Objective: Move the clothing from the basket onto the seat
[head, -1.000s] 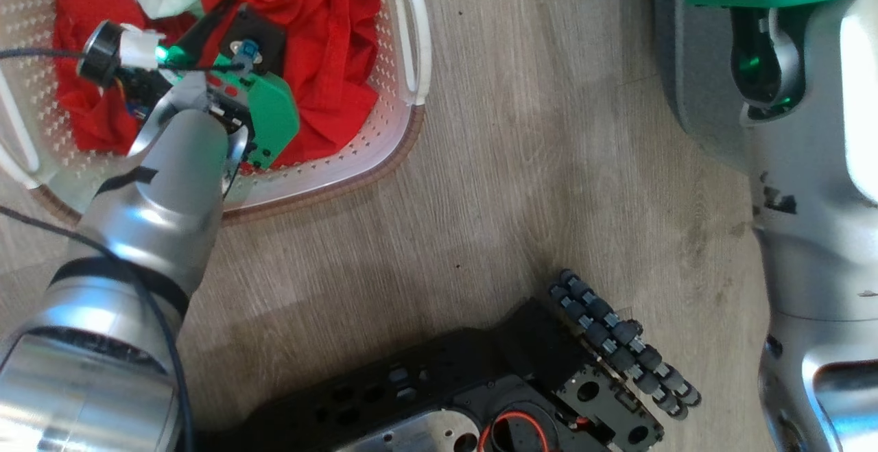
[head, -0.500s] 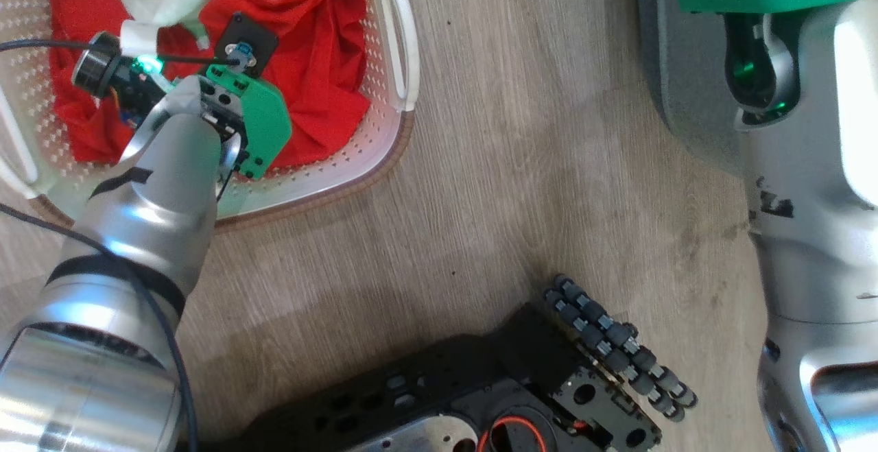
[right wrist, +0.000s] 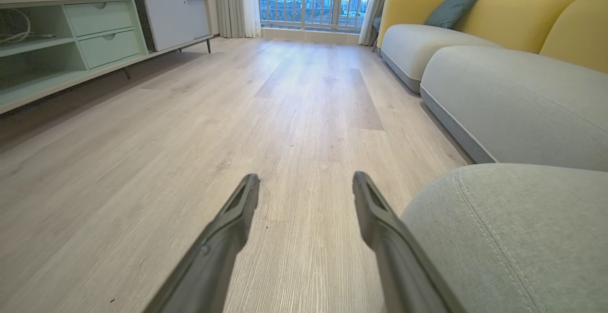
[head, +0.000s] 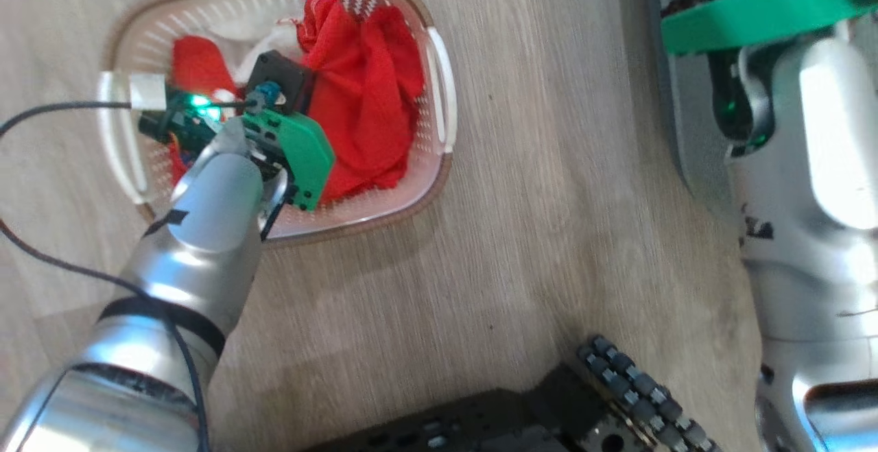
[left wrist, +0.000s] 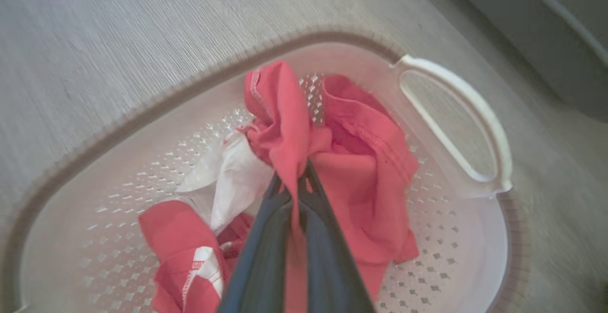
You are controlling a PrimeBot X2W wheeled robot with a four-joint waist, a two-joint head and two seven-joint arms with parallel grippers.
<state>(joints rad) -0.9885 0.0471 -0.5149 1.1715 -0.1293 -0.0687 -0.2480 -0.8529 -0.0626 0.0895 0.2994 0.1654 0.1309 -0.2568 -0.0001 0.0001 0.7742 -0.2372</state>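
Open floor [head: 549,164] right of the basket [head: 370,217]; seat [right wrist: 513,237] edge beyond. Left gripper [left wrist: 290,181] pinches red clothing [left wrist: 370,184] over it; right gripper [right wrist: 306,182] gapes, empty.

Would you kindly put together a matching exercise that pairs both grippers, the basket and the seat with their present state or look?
Column one:
1. left gripper
2. right gripper
3. basket
4. seat

Column two:
A. open, above the wooden floor
B. grey-green, with a stitched seam
C. shut on the clothing
D. cream-white, perforated, brown-rimmed

Pairs: 1-C, 2-A, 3-D, 4-B.
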